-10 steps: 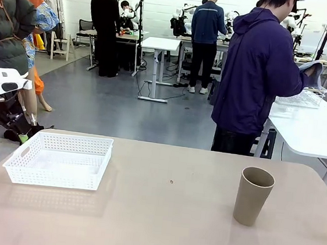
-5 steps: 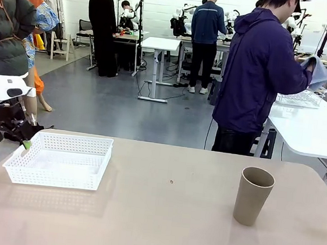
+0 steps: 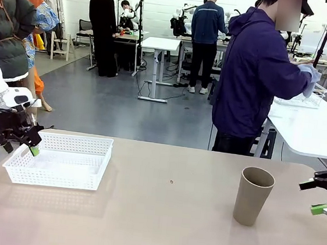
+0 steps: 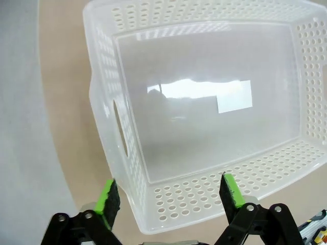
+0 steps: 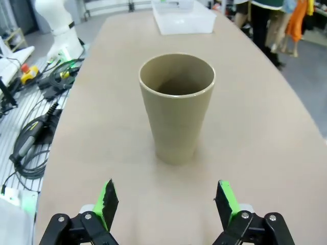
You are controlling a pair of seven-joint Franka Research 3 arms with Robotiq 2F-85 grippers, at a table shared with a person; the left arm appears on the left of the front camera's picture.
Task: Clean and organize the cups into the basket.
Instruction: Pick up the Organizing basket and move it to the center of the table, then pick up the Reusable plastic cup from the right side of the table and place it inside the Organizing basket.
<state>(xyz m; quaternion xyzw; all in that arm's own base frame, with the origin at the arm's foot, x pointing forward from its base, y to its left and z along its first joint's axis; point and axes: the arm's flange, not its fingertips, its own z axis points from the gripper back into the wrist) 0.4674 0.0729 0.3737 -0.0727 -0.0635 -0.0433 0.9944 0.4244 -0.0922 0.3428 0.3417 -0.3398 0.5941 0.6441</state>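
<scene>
1. Front view: beige cup (image 3: 253, 196) stands upright on tan table (image 3: 158, 227), robot's right side. It's well apart from white mesh basket (image 3: 58, 177) at left, and basket looks empty.
2. Low, just beside cup, is right gripper (image 3: 315, 197), fingers spread wide, nothing btwn them. Right wrist view: cup (image 5: 176, 109) sits centred ahead of gripper (image 5: 166, 196), not yet inside the jaws.
3. At basket's left end is left gripper (image 3: 20, 147), fingers apart too, holding nothing. Left wrist view: gripper (image 4: 168, 193) hangs over a corner of basket (image 4: 104, 56). Can't tell if pads touch the wall.
4. Step in hand, as I judge it: right arm takes the cup. To do it well:
   - Go straight in and keep cup centred.
   - Close approx mid-height, above the narrow base, since the tall tapered shape may tip.
   - Squeeze gently, then lift clear before crossing table.
5. Left arm prob. does best steadying the basket wall w/o sliding it.
6. Writing: no brand, label or print legible on cup or basket.
</scene>
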